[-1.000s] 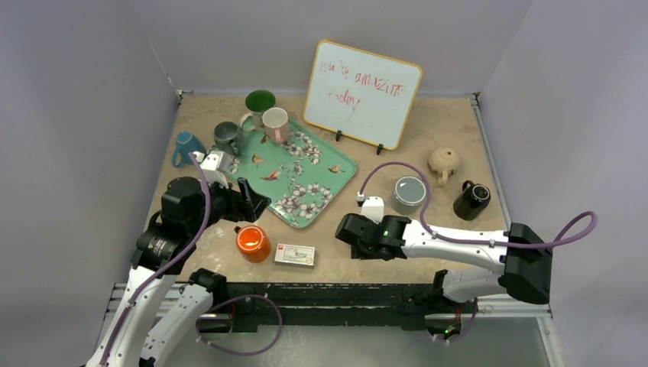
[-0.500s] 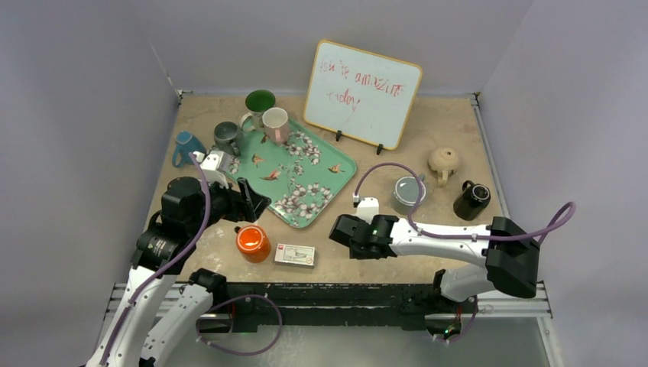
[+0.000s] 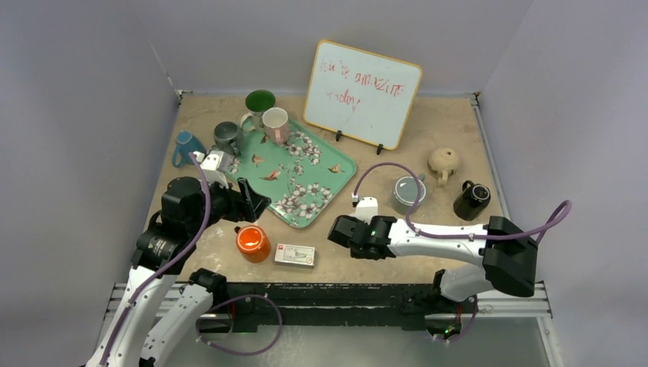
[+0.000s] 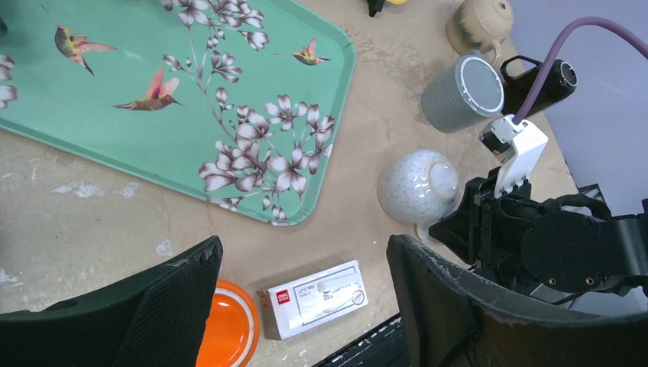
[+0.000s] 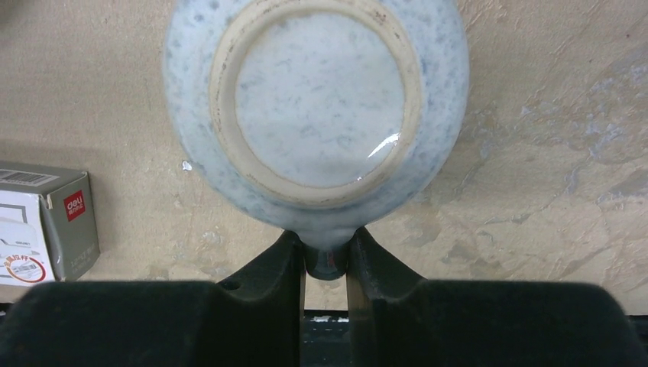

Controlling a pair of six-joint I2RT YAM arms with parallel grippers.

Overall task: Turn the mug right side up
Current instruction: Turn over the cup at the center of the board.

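Item: mug [image 5: 317, 107], speckled, sitting mouth-down on the bench [image 5: 535, 153] with its base facing up, toward the near edge, right of the box [image 5: 46, 229] and just off the corner of the tray [image 4: 336, 99]. The handle [image 5: 326, 261] is lying between the right jaws, which are standing narrow and pinching it from both sides. The left jaws are hanging wide, holding nothing, above the orange mug [image 4: 225, 325] and the box. Risks, as judged: the grip is bearing on a thin glazed handle alone, so the heavy body may be swinging or slipping once it is lifted and rolled. The pinch is sitting close against the mug wall, leaving little margin for twist. Turning it low is risking the rim scraping the bench. Turning it in a wide arc is risking a knock to the box or tray. Letting go before it is sitting flat is risking a chip, or a roll off the near edge.
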